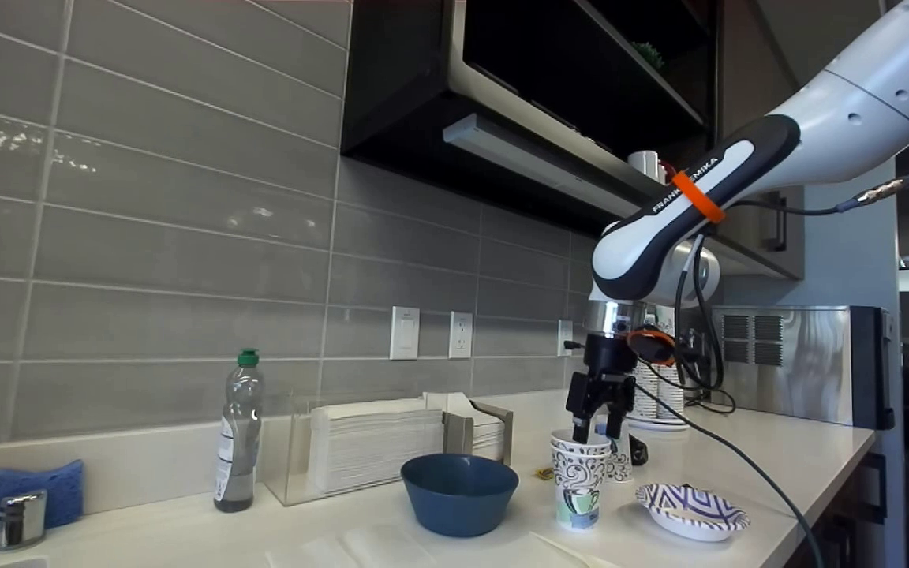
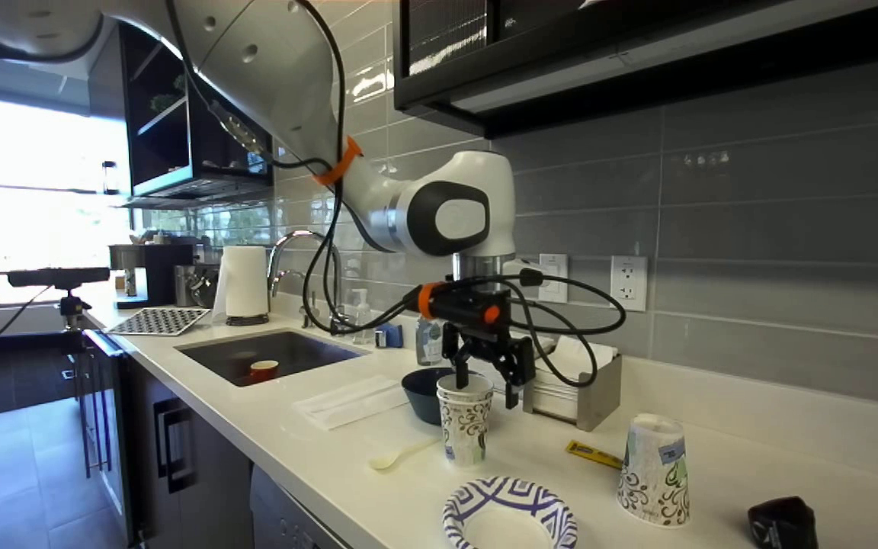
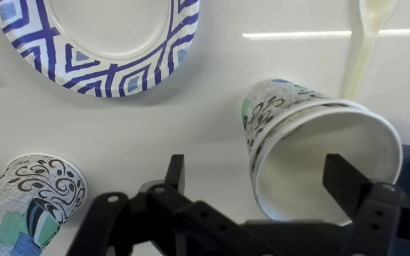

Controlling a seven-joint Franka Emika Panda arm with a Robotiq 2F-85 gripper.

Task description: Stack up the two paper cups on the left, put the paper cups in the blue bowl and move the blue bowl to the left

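Two white printed paper cups (image 1: 578,481) stand nested and upright on the counter; their double rim shows in the wrist view (image 3: 272,131) and they also show in an exterior view (image 2: 465,431). My gripper (image 3: 255,158) is open around their near wall. One finger is at or in the cup mouth, the other is outside, with gaps to the wall. The gripper also shows above the cups in both exterior views (image 1: 598,434) (image 2: 487,390). The dark blue bowl (image 1: 459,497) stands beside the cups; they partly hide it in an exterior view (image 2: 420,398).
Another paper cup (image 2: 656,473) stands upside down, also in the wrist view (image 3: 37,199). A white-and-blue patterned dish (image 1: 691,513), a pale plastic spoon (image 2: 401,456), a yellow packet (image 2: 594,454) and a napkin holder (image 1: 391,442) are nearby. A soap bottle (image 1: 237,442) stands by the wall.
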